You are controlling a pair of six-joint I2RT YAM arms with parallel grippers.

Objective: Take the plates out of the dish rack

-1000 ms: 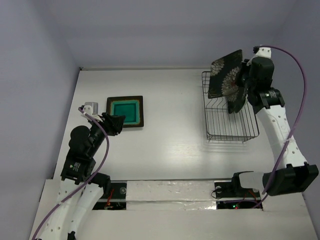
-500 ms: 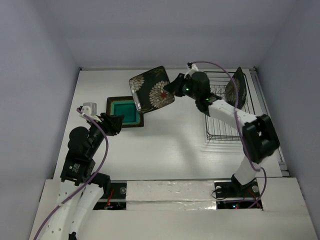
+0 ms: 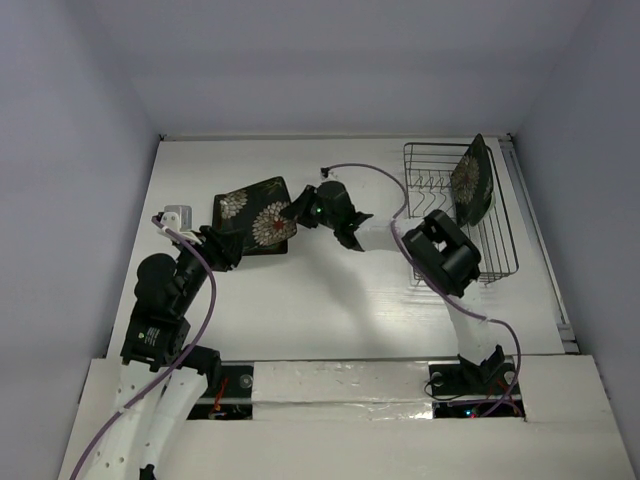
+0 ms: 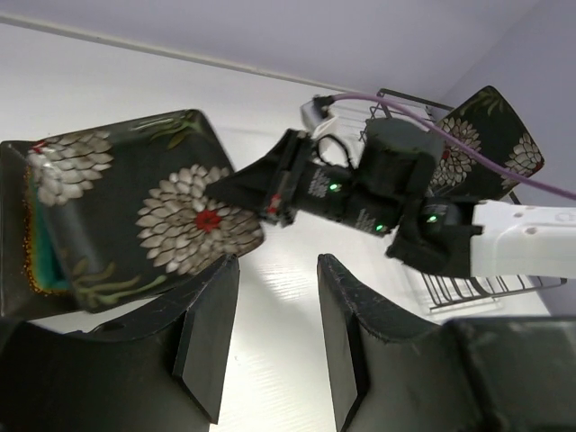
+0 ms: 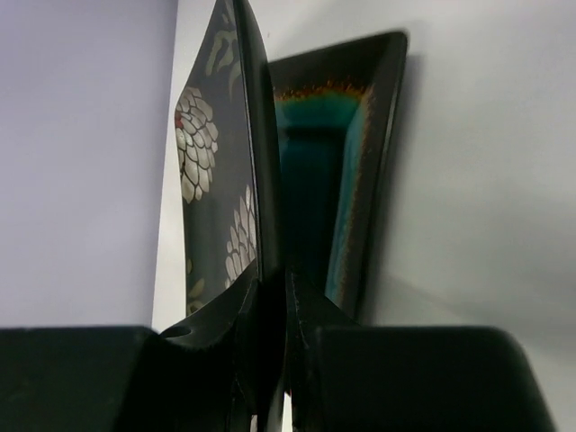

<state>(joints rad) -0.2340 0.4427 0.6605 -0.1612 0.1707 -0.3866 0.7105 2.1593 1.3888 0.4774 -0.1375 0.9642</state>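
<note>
My right gripper (image 3: 296, 212) is shut on the edge of a square black flowered plate (image 3: 255, 215) and holds it low over the teal-centred plate (image 5: 337, 202) on the table's left. In the left wrist view the flowered plate (image 4: 144, 211) covers most of the teal plate (image 4: 40, 238). In the right wrist view the gripper (image 5: 273, 281) pinches the flowered plate's rim (image 5: 225, 153). A second flowered plate (image 3: 470, 180) stands upright in the wire dish rack (image 3: 500, 255) at the back right. My left gripper (image 3: 228, 247) is open and empty, just near of the plates.
The right arm stretches across the table's middle from the rack side. The back wall runs behind the rack and plates. The white table's left edge lies close to the left arm.
My right gripper has carried the flowered plate from above the rack leftward and down, onto the teal plate. The left arm has not moved.
</note>
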